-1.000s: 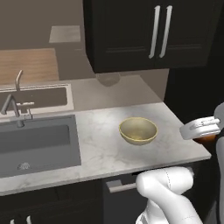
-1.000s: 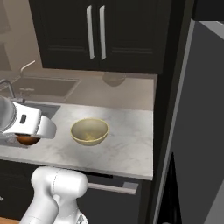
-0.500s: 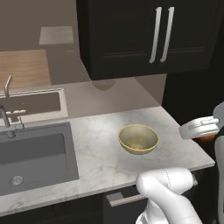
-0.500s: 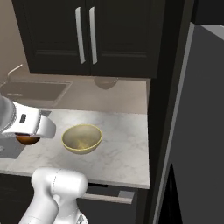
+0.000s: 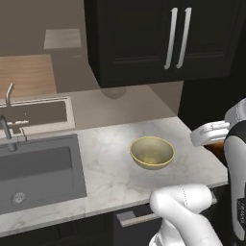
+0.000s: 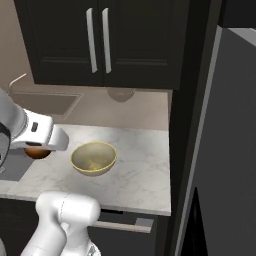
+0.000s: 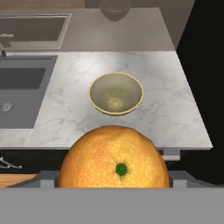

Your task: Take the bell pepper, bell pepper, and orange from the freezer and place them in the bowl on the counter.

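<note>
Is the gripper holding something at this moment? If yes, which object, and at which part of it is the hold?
Yes. The gripper holds the orange. The hand view shows it held by its two opposite sides, with the green stem end facing the camera.

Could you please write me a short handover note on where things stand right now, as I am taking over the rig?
End effector: shut on the orange, carried short of the counter.
Bowl: on the counter right of the sink, nothing in it.
The duller bowl at the back is only its reflection in the wall.
Done: orange taken out.
Left: set the orange in the bowl, then fetch both bell peppers from the freezer.
</note>
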